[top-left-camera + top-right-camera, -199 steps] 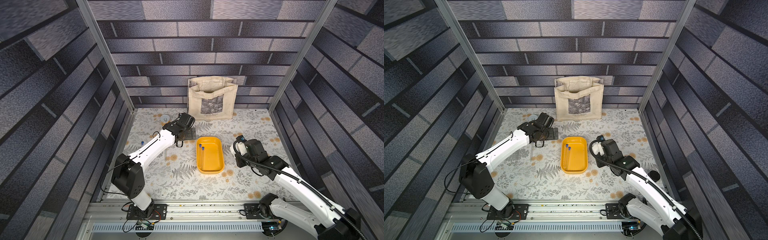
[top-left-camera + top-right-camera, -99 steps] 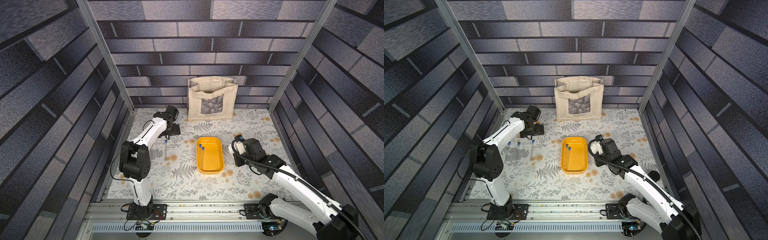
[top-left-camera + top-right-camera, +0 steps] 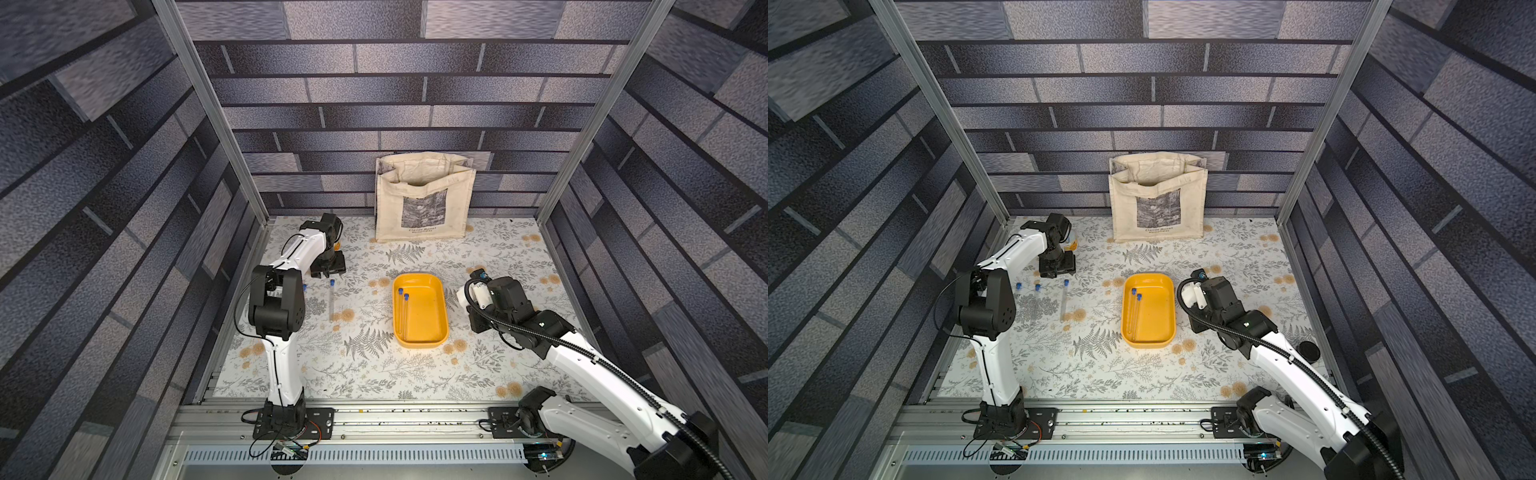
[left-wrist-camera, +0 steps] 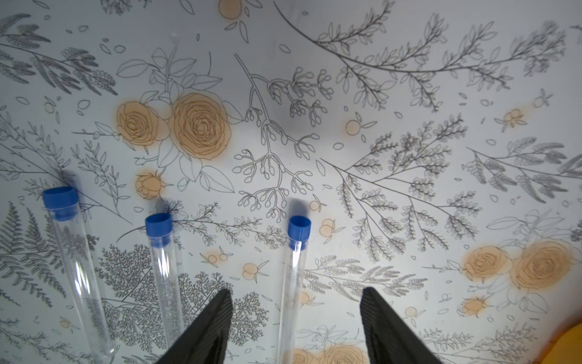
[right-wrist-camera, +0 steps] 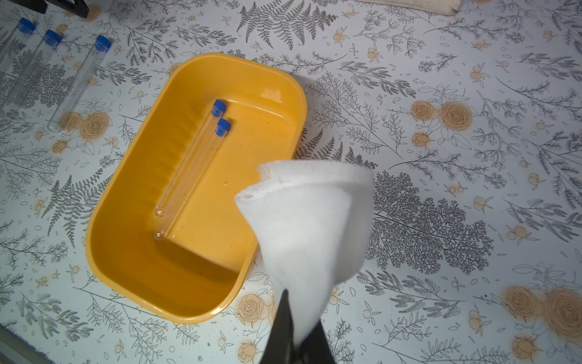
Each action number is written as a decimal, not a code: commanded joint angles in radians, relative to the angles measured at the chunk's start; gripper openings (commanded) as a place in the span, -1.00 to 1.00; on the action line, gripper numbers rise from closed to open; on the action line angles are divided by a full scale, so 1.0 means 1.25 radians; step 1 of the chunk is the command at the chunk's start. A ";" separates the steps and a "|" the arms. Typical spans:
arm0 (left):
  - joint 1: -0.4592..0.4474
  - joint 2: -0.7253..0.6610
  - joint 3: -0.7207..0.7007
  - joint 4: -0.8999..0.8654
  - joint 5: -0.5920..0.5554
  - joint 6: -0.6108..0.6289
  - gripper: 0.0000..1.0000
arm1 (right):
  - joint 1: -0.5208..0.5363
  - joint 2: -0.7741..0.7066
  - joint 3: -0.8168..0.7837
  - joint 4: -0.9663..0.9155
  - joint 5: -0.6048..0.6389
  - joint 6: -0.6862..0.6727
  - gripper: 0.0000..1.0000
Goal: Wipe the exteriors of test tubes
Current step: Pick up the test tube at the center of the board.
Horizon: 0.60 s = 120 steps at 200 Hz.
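Three clear test tubes with blue caps lie side by side on the floral mat at the left; the one nearest the tray (image 4: 293, 283) (image 3: 331, 301) runs between my left gripper's fingers. My left gripper (image 4: 295, 293) (image 3: 328, 272) hangs over them, open, with a gap on each side of that tube. Two more test tubes (image 5: 189, 167) (image 3: 403, 311) lie in the yellow tray (image 5: 94, 227) (image 3: 419, 343). To the right of the tray, my right gripper (image 5: 299, 312) is shut on a white folded cloth (image 5: 308, 220) (image 3: 476, 293), held above the mat.
A cream tote bag (image 3: 424, 199) stands against the back wall. A small black round object (image 3: 1309, 351) lies by the right wall. The metal base rail (image 3: 374, 419) runs along the front edge.
My left arm has swung from beside the tray back to the far left, over the loose tubes, and its jaws have narrowed. The right arm with the cloth has barely moved.
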 commanded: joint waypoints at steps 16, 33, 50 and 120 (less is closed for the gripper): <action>0.003 0.024 0.004 0.008 0.020 0.034 0.14 | -0.006 -0.012 -0.018 0.006 0.005 0.006 -1.00; 0.007 0.036 0.004 0.014 0.022 0.034 0.09 | -0.006 -0.011 -0.019 0.006 0.003 0.007 -1.00; 0.007 0.046 0.005 0.019 0.024 0.034 0.03 | -0.006 -0.010 -0.019 0.006 0.003 0.008 -1.00; 0.008 0.087 0.021 0.021 0.024 0.026 -0.17 | -0.006 -0.015 -0.019 0.001 0.005 0.009 -1.00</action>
